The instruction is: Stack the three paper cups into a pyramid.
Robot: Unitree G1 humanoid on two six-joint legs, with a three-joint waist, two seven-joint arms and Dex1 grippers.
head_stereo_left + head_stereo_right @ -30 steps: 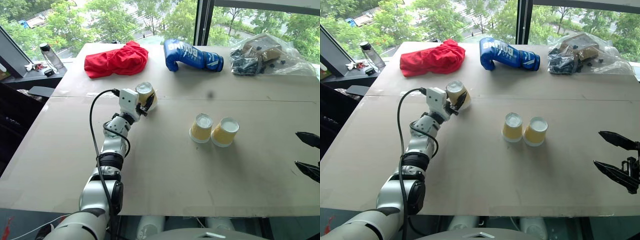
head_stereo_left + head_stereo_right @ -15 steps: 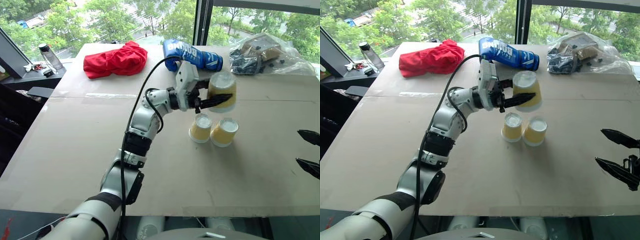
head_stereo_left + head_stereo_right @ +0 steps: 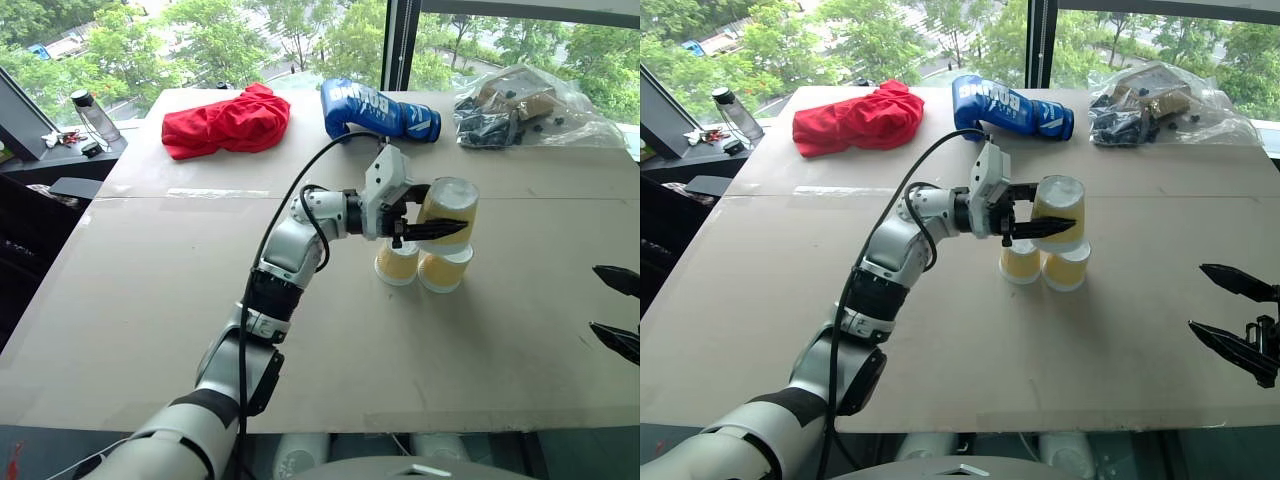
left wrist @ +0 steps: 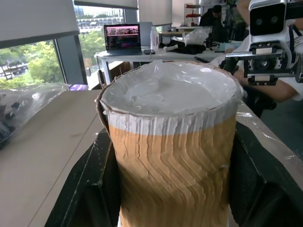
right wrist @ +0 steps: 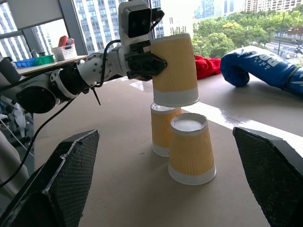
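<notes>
Three paper cups (image 3: 445, 211) (image 3: 397, 263) (image 3: 443, 270) — one boxing glove (image 3: 378, 108).

My left arm (image 3: 285, 255) is silver with black joints, a black cable looped along it, black fingers (image 3: 436, 231).

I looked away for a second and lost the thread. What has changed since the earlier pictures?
The left gripper, shut on the third cup, carried it from the table's left side across to above the two standing cups, then lower, close over them. Those two cups, the open right gripper and the red cloth stayed put.
</notes>
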